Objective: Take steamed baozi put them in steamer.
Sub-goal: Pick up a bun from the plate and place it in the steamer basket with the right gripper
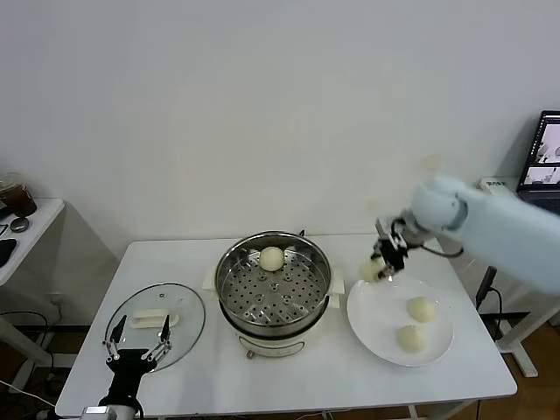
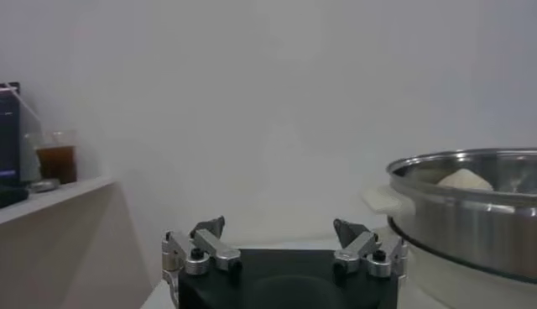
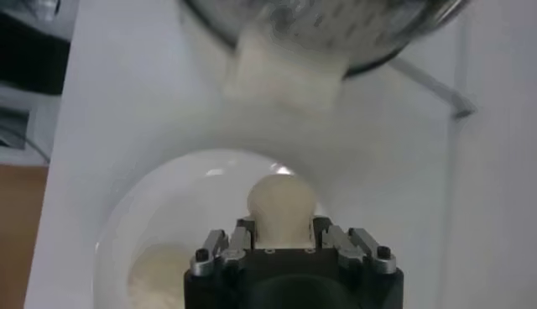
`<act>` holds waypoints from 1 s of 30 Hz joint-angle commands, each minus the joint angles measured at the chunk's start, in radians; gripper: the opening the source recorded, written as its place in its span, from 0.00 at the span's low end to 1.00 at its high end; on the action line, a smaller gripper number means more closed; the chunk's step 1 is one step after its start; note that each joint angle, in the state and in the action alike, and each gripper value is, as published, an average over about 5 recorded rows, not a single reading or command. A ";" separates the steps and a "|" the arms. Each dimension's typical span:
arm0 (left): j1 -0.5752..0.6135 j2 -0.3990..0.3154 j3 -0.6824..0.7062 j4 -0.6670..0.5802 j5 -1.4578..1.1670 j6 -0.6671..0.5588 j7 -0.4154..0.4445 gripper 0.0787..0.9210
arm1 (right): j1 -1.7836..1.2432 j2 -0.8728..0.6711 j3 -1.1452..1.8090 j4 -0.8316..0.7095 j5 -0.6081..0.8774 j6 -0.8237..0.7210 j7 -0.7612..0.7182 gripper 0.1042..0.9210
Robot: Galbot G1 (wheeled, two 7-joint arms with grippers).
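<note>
- head view: i see the steamer (image 1: 274,293) in the middle of the white bench (image 1: 219,385), with one baozi (image 1: 272,258) resting on the far side of its perforated tray.
- head view: my right pincer (image 1: 376,265) hangs between the steamer and the white plate (image 1: 376,325), high above the plate's far rim, pinching a baozi (image 1: 368,269) that is off the plate.
- head view: two more baozi (image 1: 422,308) lie on the plate, one nearer me than the other, apart from each other.
- head view: the glass lid (image 1: 188,317) lies flat on the bench to the left of the steamer; my left pincer (image 1: 137,339) sits high over its near edge, fingers spread, holding nothing.
- left wrist view: i see the left pincer's fingers wide apart with only air between them, the steamer's shiny wall (image 2: 470,222) off to one side, a bun top peeking over its rim.
- right wrist view: the right pincer is pressed onto the cream bun (image 3: 281,204) from both sides, over the plate (image 3: 164,218); another bun (image 3: 164,273) lies on the plate below, and the steamer's white handle (image 3: 285,71) is just beyond.
</note>
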 commanded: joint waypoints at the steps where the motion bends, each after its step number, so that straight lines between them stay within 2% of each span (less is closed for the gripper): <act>1: -0.005 0.003 0.008 -0.013 0.003 -0.001 0.001 0.88 | 0.311 0.186 -0.191 0.093 0.329 -0.162 0.088 0.40; 6: -0.007 0.000 -0.003 -0.015 0.007 -0.002 -0.001 0.88 | 0.184 0.335 -0.143 0.028 0.370 -0.228 0.173 0.41; 13: 0.002 -0.012 -0.027 -0.024 0.008 -0.003 -0.001 0.88 | -0.040 0.489 -0.072 -0.137 0.297 -0.270 0.228 0.41; 19: 0.009 -0.018 -0.041 -0.028 0.008 -0.003 -0.001 0.88 | -0.151 0.561 -0.033 -0.242 0.253 -0.269 0.260 0.41; 30: 0.011 -0.024 -0.044 -0.026 0.010 -0.004 -0.001 0.88 | -0.202 0.631 -0.007 -0.299 0.220 -0.278 0.290 0.41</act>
